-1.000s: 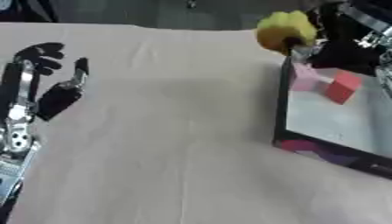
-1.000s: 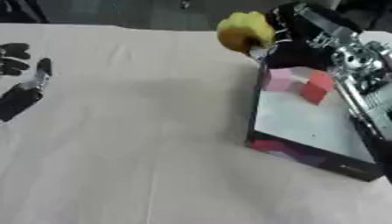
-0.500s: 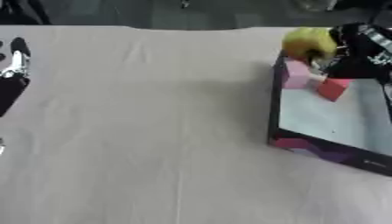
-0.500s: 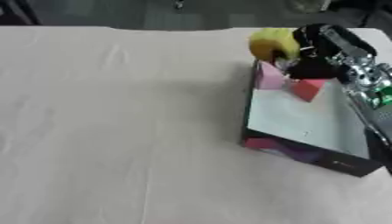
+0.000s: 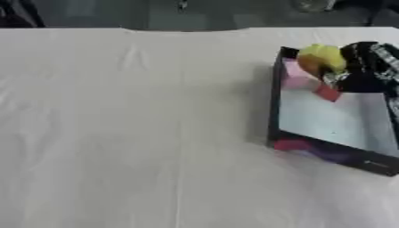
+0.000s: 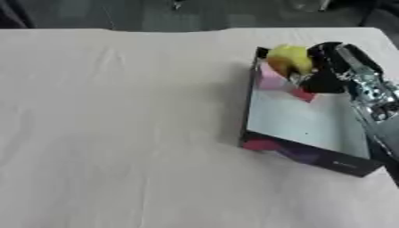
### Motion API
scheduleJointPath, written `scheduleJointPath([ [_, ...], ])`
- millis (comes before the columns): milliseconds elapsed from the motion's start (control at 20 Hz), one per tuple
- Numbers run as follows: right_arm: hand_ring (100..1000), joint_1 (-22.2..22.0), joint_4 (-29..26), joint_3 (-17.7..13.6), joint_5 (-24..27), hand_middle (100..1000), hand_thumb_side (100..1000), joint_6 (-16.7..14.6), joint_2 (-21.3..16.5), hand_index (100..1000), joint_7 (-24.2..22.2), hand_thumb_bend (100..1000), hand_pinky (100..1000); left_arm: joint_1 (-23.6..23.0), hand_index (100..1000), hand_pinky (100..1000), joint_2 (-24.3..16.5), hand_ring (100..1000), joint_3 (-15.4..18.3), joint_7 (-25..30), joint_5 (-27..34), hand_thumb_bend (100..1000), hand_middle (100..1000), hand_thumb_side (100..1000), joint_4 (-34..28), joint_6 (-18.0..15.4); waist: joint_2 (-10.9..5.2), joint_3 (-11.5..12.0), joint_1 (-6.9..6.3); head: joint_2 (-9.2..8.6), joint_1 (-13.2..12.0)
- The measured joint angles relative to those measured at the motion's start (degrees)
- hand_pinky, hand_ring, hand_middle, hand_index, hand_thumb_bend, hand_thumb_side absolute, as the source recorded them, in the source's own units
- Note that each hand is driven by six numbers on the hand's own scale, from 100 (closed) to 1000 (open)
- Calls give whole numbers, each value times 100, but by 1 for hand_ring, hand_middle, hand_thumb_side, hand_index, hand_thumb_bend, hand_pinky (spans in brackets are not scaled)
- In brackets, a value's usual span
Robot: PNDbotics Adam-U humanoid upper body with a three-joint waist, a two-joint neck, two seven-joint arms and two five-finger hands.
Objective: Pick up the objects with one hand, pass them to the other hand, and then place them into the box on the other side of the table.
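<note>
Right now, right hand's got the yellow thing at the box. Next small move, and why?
Probably lower it a little and open the fingers. The right hand is curled round the yellow object, which sits over the far corner of the box, above the pink block and beside the red block. The near box floor looks bare.

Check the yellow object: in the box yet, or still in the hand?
Still in the hand. The right hand is curled round the yellow object, holding it over the box at its far corner, above the pink block inside.
</note>
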State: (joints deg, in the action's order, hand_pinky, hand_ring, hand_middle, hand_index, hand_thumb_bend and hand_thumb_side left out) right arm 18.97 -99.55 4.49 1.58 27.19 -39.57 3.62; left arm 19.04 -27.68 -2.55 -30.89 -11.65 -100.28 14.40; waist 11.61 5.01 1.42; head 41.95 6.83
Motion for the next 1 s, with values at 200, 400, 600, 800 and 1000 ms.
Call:
scheduleJointPath([
  [200, 897, -64, 70, -13, -201, 703, 153, -89, 0, 787, -58, 536, 881, -1, 814, 699, 0, 647, 27, -92, 17, 261, 663, 638, 5, -15, 0, 0, -12, 0, -18],
  [400, 995, -145, 108, -20, -510, 832, 253, -247, 0, 897, -255, 642, 916, -8, 812, 698, 0, 646, 59, -153, 28, 262, 663, 631, 5, -16, 0, 0, -24, -1, -72],
  [600, 1000, -215, 145, -117, -781, 865, 264, -391, 0, 906, -390, 652, 925, -31, 812, 698, 0, 646, 66, -189, 38, 263, 662, 631, 5, 6, 0, 1, -24, -32, -142],
  [800, 1000, -243, 177, -229, -812, 841, 392, -400, 2, 881, -291, 532, 925, -34, 811, 697, 0, 644, 82, -224, 53, 261, 660, 627, 5, -2, 0, 0, -28, -32, -175],
  [1000, 1000, -319, 150, -376, 54, 854, 612, -356, 96, 910, 248, 286, 941, -36, 811, 696, 0, 643, 97, -249, 69, 258, 659, 630, 5, -2, 0, -8, -46, -26, -266],
])
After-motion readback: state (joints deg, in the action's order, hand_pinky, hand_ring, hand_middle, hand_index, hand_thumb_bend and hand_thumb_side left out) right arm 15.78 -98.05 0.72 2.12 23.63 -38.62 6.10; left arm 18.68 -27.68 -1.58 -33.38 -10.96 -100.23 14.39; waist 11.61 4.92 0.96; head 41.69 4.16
